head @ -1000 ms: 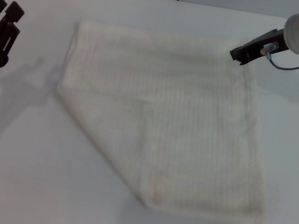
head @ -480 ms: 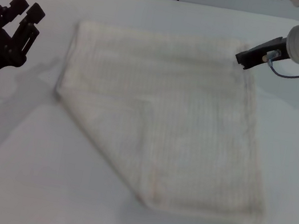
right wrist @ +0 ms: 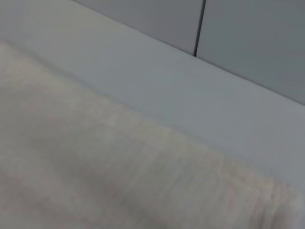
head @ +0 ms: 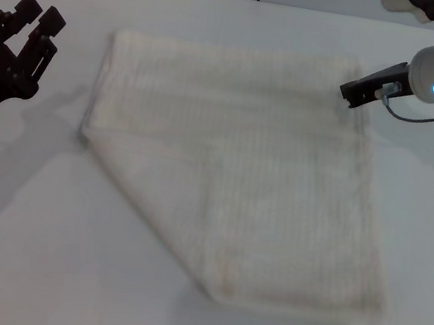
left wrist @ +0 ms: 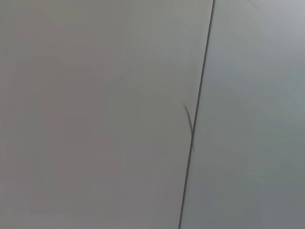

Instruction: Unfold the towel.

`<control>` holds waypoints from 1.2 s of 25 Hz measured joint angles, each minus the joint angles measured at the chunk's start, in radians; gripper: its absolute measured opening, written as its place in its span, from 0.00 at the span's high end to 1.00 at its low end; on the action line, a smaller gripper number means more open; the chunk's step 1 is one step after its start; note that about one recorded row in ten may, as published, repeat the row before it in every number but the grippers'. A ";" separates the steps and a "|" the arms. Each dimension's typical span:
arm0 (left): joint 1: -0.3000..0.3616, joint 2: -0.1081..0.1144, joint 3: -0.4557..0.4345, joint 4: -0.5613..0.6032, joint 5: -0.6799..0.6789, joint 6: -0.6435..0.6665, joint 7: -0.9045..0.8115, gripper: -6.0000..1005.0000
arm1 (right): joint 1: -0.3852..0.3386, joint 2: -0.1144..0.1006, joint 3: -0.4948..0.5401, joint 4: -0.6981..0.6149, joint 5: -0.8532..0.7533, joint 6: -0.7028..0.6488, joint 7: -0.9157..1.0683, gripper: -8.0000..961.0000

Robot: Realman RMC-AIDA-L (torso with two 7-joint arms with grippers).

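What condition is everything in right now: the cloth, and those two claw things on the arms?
towel: lying flat on the white table, with the near-left corner folded over, so not fully unfolded.
left gripper: open, holding nothing, raised off to the towel's left and apart from it.
right gripper: at the towel's far right corner.
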 joint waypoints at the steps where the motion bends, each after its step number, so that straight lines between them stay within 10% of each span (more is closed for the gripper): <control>1: 0.000 0.000 0.000 0.000 0.000 0.000 0.000 0.64 | 0.000 0.000 0.000 0.005 0.000 0.004 0.000 0.99; 18: -0.044 0.001 0.158 0.095 0.000 -0.040 -0.151 0.63 | -0.004 0.004 0.017 0.021 0.000 0.041 0.004 0.99; 23: -0.082 0.010 0.559 0.466 0.030 -0.310 -0.637 0.62 | -0.004 0.001 0.024 0.021 0.000 0.041 0.004 0.99; 30: -0.103 0.003 0.641 0.646 0.199 -0.341 -0.828 0.62 | -0.003 0.000 0.024 0.024 0.000 0.041 0.004 0.99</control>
